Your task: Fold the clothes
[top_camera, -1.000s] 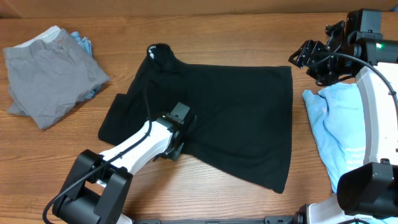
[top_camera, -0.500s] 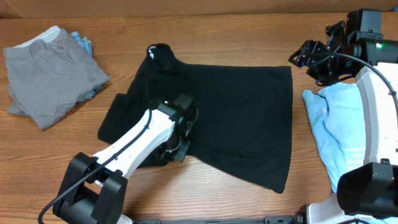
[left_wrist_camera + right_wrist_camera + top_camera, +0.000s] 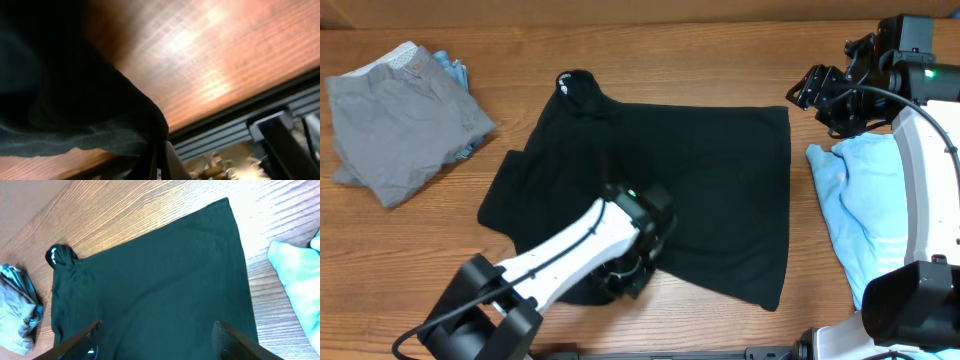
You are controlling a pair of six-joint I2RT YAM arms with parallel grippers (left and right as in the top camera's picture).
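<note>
Overhead light is bright and even, shadows soft. The left wrist view is blurred, with glare on the table.

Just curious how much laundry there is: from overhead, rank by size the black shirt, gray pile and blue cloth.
1. black shirt: clearly largest.
2. gray pile, then blue cloth: gray shows more, but the right arm hides part of the blue, so unsure.

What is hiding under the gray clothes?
A blue cloth peeks out from under the folded gray garment at its edge. The rest is covered, so I can't tell what it is.
</note>
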